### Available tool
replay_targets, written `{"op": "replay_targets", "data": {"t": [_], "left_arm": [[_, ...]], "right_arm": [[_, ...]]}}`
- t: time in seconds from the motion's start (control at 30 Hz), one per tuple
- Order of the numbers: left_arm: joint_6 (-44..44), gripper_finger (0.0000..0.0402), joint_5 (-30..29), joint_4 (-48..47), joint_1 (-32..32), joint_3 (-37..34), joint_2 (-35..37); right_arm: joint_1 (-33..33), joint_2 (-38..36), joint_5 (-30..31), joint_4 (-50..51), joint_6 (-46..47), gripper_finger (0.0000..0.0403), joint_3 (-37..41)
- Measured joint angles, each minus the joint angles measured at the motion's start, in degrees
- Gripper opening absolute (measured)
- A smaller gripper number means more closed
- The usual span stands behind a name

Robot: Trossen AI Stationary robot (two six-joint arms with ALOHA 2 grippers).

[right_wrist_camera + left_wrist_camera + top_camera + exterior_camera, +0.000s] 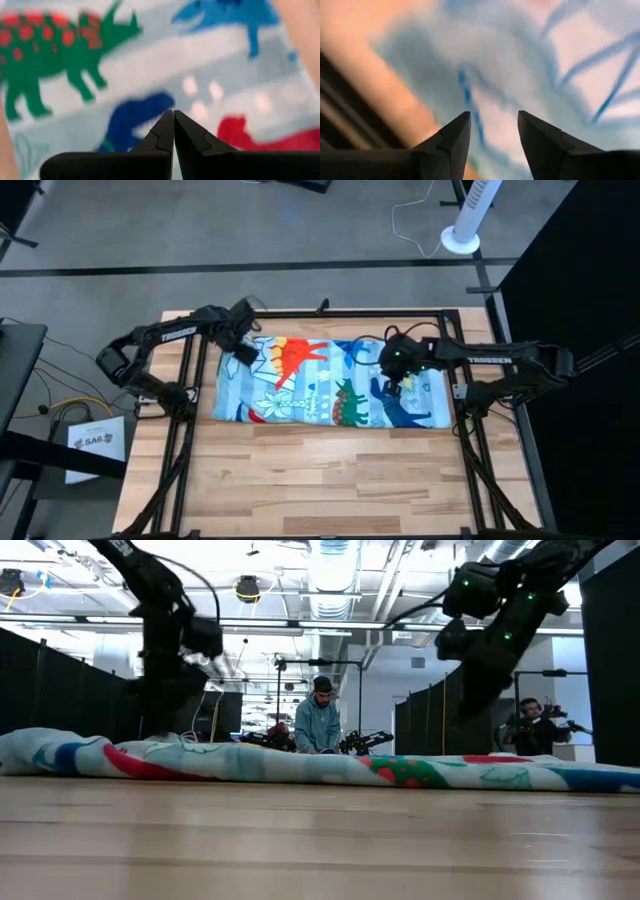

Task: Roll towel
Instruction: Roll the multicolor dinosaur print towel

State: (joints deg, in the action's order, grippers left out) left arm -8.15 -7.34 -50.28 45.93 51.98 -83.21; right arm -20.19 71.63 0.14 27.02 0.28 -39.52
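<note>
towel (330, 385) flat on table (330, 480) — left gripper (494, 131) fingers apart over its left end, right gripper (173, 131) fingers pressed together, empty, over right end.

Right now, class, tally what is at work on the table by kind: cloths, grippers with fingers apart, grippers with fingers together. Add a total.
Cloths: 1, the towel
Grippers with fingers apart: 1, the left gripper
Grippers with fingers together: 1, the right gripper
Total: 3
</note>
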Motion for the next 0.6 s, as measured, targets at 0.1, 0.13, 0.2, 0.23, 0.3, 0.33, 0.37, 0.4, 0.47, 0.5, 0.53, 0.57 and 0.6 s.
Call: {"op": "replay_targets", "data": {"t": [0.1,0.13,0.2,0.23,0.3,0.33,0.37,0.4,0.47,0.5,0.53,0.57,0.6], "left_arm": [[1.44,0.015,1.4,15.04,-1.34,-0.92,2.14],[1.95,0.015,2.16,20.03,-1.64,-1.73,2.26],[2.09,0.015,5.68,27.71,-1.68,-3.38,1.61],[1.54,0.015,7.55,30.16,-1.61,-3.97,0.86],[0.39,0.015,10.93,31.95,-1.3,-4.82,-0.61],[0.32,0.015,11.71,31.72,-1.29,-5.13,-1.36],[0.35,0.015,12.38,31.57,-1.29,-5.4,-2.1],[0.88,0.015,13.24,31.11,-1.29,-5.49,-2.78],[3.38,0.015,14.01,31.63,-1.29,-5.49,-3.87],[4.69,0.015,13.96,32.12,-1.28,-5.47,-4.52],[5.44,0.015,13.57,32.64,-1.0,-5.47,-5.32],[5.58,0.015,13.37,33.07,-0.44,-5.47,-6.1],[5.21,0.015,13.29,33.09,0.26,-5.47,-6.74]], "right_arm": [[-0.55,1.77,-0.08,-4.85,0.95,0.0,-0.01],[-0.68,2.68,-0.18,-6.62,1.53,0.0,-0.02],[-0.99,4.67,-0.26,-9.18,3.22,0.0,-0.03],[-0.99,5.64,-0.5,-10.22,4.48,0.0,-0.06],[-0.82,7.34,-1.36,-11.27,6.7,0.0,-0.08],[-0.58,8.2,-1.65,-11.63,7.68,0.0,-0.08],[-0.34,9.08,-1.78,-11.86,8.43,0.0,-0.12],[-0.17,9.8,-1.83,-11.86,8.66,0.0,-0.12],[0.43,11.18,-2.48,-12.51,8.71,0.0,-0.14],[0.63,11.89,-3.16,-13.03,8.72,0.0,-0.18],[0.75,12.6,-3.75,-13.21,8.81,0.0,-0.18],[0.77,13.26,-4.19,-13.26,9.08,0.0,-0.17],[0.84,13.87,-4.51,-13.25,9.72,0.0,-0.17]]}}
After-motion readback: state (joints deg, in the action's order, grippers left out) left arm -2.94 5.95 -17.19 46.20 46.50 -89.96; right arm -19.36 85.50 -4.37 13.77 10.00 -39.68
